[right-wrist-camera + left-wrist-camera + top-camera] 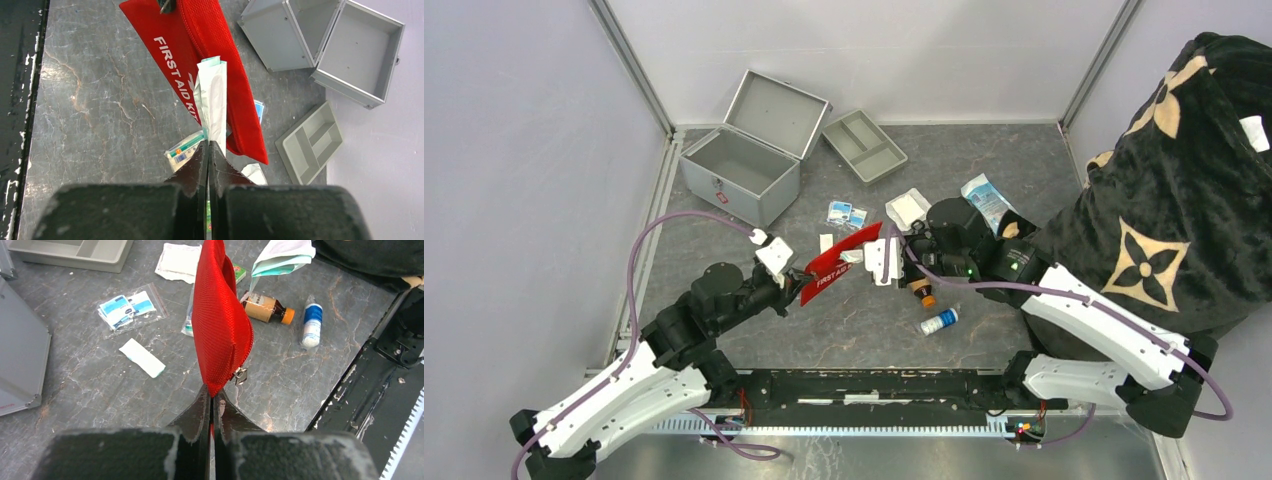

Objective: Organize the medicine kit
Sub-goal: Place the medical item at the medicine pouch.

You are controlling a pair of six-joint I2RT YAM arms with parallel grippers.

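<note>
The medicine kit (742,168) is a silver-grey metal case standing open at the back left, its inside bare (320,35). A red first-aid pouch (842,260) hangs above the table's middle between both arms. My left gripper (213,392) is shut on the pouch's lower corner (220,325), close to the zip pull. My right gripper (208,142) is shut on a flat white-and-teal packet (213,95). The packet's far end rests against the pouch (170,47) at its zip side. From above, the right gripper (886,258) is at the pouch's right end and the left gripper (799,285) at its left end.
A shallow grey divided tray (864,145) lies right of the case. On the table are a brown bottle (267,307), a white bottle with a blue label (312,325), a zip bag of sachets (127,310), a plaster strip (142,357) and white packets (907,207). A black patterned cloth (1184,180) fills the right side.
</note>
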